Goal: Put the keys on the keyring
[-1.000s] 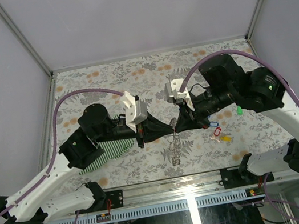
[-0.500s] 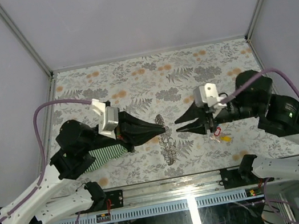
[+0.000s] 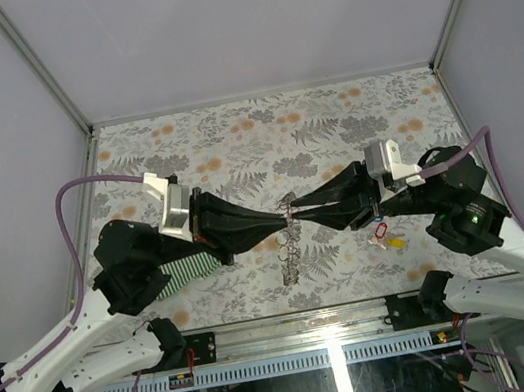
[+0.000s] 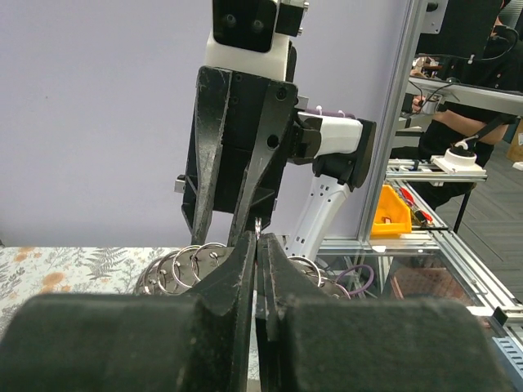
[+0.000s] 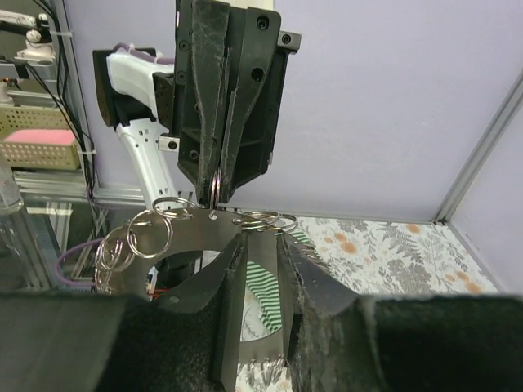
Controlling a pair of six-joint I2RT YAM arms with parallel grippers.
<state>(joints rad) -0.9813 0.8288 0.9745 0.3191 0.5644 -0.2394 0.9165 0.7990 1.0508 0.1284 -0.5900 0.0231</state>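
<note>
Left gripper (image 3: 282, 219) clenched on keyring (image 3: 289, 257), right gripper (image 3: 297, 212) meeting it tip to tip — jaws slightly apart, keys (image 3: 381, 232) nearby on table (image 3: 234, 150)

Seen from above, the green striped cloth (image 3: 191, 267) is half covered by the left arm (image 3: 132, 265). The keys (image 3: 381, 233) lie partly under the right arm (image 3: 458, 212), but silver keys, a bit of blue, a red and a yellow tag can be made out. Where the right pincer (image 3: 297, 212) meets the keyring (image 3: 287, 252), it is slightly open and does not yet grip the metal. In the left wrist view, the fingers (image 4: 233, 282) of the left pincer (image 4: 258, 245) are blurred and cut off by the lower edge.
</note>
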